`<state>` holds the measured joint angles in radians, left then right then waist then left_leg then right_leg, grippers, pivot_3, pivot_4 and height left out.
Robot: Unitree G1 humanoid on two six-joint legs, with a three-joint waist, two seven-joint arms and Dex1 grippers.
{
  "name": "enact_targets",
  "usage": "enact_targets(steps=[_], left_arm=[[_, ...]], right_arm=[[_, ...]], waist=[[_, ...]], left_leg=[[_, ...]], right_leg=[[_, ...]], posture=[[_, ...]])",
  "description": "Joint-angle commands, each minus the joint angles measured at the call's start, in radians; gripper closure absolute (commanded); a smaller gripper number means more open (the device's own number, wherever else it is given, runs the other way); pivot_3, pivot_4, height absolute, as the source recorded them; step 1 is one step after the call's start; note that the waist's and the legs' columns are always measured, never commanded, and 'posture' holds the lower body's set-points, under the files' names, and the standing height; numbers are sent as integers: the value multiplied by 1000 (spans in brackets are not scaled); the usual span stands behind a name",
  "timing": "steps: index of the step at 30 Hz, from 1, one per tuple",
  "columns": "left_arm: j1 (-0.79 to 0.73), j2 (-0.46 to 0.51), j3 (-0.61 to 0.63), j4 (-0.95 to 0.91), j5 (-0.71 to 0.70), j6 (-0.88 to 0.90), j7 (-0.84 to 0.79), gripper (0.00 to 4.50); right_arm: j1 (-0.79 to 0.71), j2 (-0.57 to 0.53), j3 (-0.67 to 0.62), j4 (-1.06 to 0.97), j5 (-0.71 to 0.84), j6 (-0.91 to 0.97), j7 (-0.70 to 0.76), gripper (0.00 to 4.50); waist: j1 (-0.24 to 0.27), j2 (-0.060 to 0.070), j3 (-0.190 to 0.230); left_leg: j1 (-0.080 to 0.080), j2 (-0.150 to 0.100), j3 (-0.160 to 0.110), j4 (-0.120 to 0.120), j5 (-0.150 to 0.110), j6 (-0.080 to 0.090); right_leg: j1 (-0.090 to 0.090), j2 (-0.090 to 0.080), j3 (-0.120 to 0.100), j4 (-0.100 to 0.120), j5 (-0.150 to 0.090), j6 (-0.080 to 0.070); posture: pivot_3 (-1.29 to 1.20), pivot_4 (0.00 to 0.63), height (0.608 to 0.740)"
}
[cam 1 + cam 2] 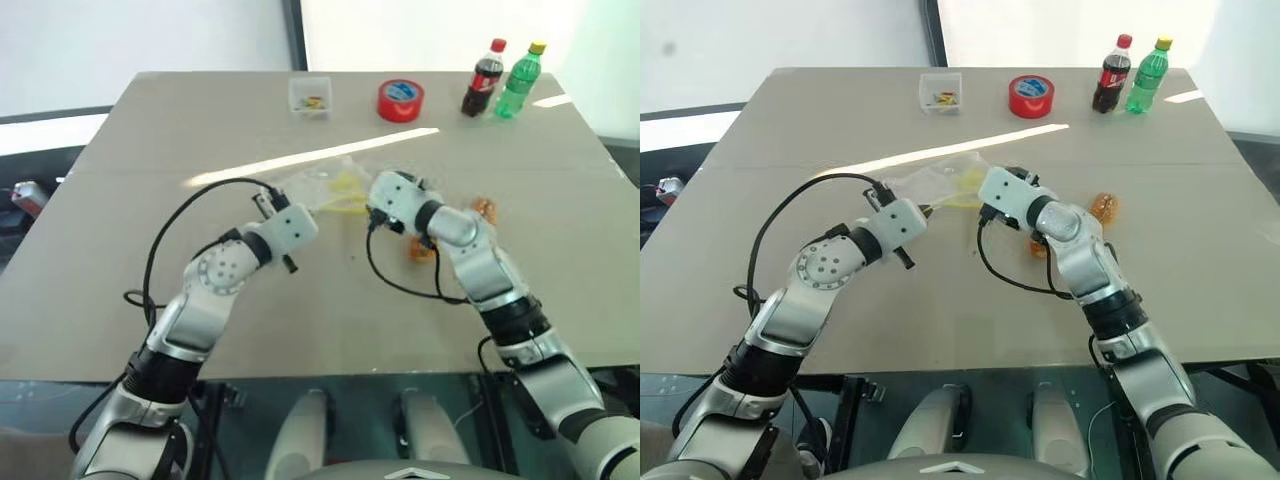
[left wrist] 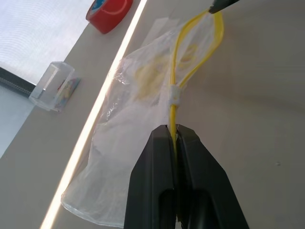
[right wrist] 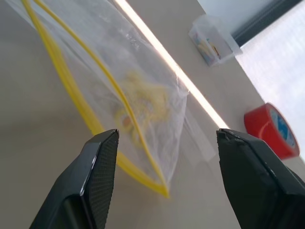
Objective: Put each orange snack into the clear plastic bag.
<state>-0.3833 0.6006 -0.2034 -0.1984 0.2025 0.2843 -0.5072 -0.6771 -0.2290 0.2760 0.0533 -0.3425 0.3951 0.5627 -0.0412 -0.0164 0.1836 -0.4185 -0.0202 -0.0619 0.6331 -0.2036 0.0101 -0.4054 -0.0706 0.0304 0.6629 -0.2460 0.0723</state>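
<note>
My left gripper [image 2: 173, 131] is shut on the yellow strip of the clear plastic bag [image 2: 138, 90], which sits between my two hands over the middle of the table. Past the grip the strip parts into a loop, and pale yellow items show through the film. My right gripper [image 3: 167, 134] stands open, its fingers spread on either side of the bag's [image 3: 147, 95] other end without holding it. One orange snack [image 1: 1103, 207] lies on the table to the right of my right arm. Another orange snack [image 1: 1038, 248] is partly hidden behind that forearm.
Along the table's far edge stand a small clear box [image 1: 310, 95], a red tape roll [image 1: 400, 100], a cola bottle [image 1: 484, 78] and a green bottle [image 1: 520, 80]. Black cables hang from both wrists. A bright strip of light crosses the tabletop [image 1: 200, 130].
</note>
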Motion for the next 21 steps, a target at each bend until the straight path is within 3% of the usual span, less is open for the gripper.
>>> enact_targets(steps=[1,6,21], left_arm=[[-13,-11,26,-12,3,-4,7,4500],[-4,-27,31,-24,0,-6,6,4500],[16,-46,51,-57,-19,-33,-12,4500]], right_arm=[[20,47,-46,-101,59,110,-16,1919],[11,87,-47,-81,84,145,-59,4309],[-121,149,-18,240,139,-28,-116,4412]], waist=[[-1,0,0],[1,0,0],[0,0,0]], left_leg=[[0,0,0,0,0,0],[1,0,0,1,0,0],[1,0,0,1,0,0]], right_leg=[[0,0,0,0,0,0],[0,0,0,1,0,0],[0,0,0,1,0,0]], posture=[[0,150,740],[0,150,740],[0,150,740]])
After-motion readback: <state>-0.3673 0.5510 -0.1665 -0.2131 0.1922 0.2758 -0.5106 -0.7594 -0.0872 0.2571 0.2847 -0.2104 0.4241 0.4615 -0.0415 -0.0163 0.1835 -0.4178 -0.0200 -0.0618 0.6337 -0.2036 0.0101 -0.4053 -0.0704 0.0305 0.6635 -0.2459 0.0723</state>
